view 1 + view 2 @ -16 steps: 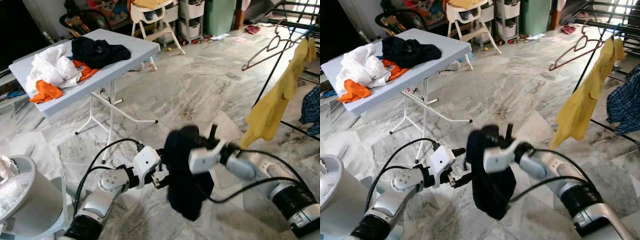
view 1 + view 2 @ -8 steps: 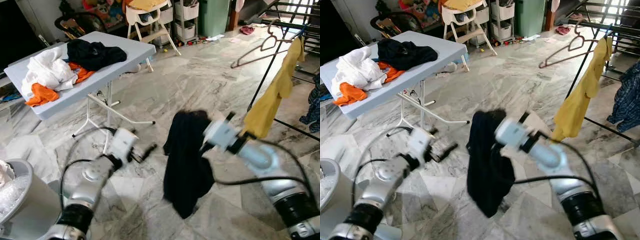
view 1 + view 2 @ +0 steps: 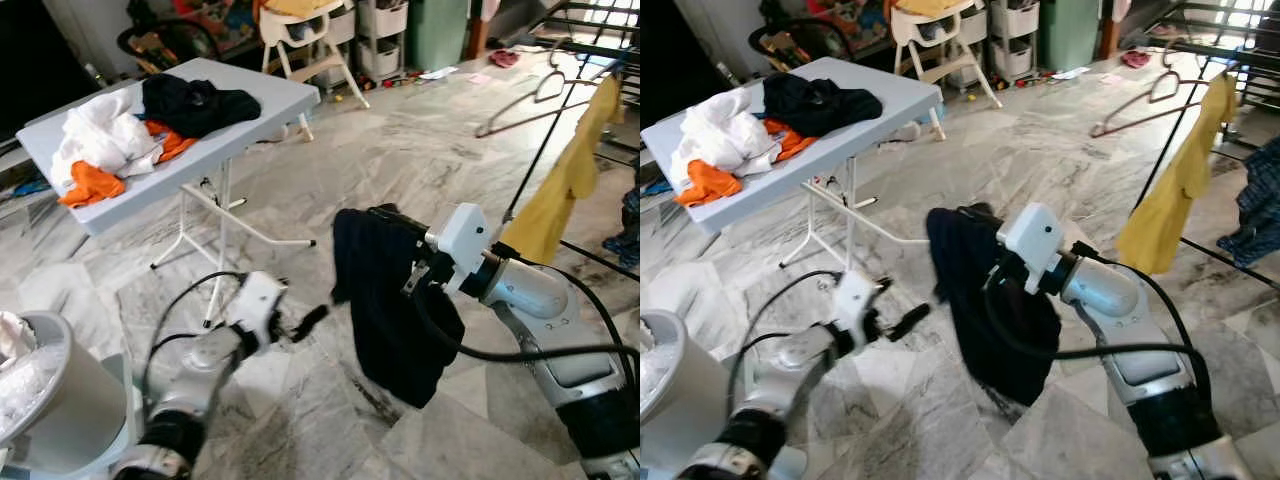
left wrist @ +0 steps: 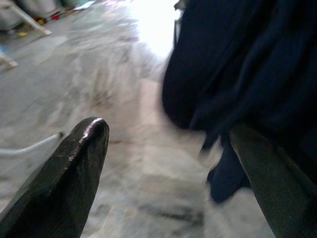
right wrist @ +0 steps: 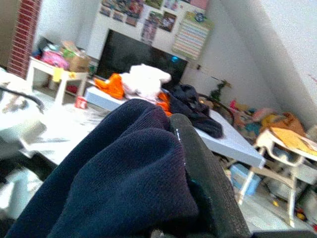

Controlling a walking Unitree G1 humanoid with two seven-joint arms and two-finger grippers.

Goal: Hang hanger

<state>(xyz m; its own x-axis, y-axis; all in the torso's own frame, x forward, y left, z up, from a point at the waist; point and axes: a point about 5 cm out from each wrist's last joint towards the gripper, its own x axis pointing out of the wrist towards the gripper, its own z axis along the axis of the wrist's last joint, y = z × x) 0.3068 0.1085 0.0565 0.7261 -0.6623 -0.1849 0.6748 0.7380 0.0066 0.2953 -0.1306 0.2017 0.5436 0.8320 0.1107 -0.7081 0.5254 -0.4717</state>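
Dark navy fabric is what we've got: the dark garment (image 3: pixel 390 300) hangs long-axis-down, bunched and clamped in our right gripper (image 3: pixel 418 272). The drying rack (image 3: pixel 610 30) is the landmark here, up and to the right of that gripper, with the yellow shirt (image 3: pixel 570 170) and an empty hanger (image 3: pixel 540 95) on it. Left gripper (image 3: pixel 305 325) is spread wide, empty, farther from the rack.

marble floor (image 3: pixel 400 150), grey folding table (image 3: pixel 270 100), white high chair (image 3: pixel 300 30).
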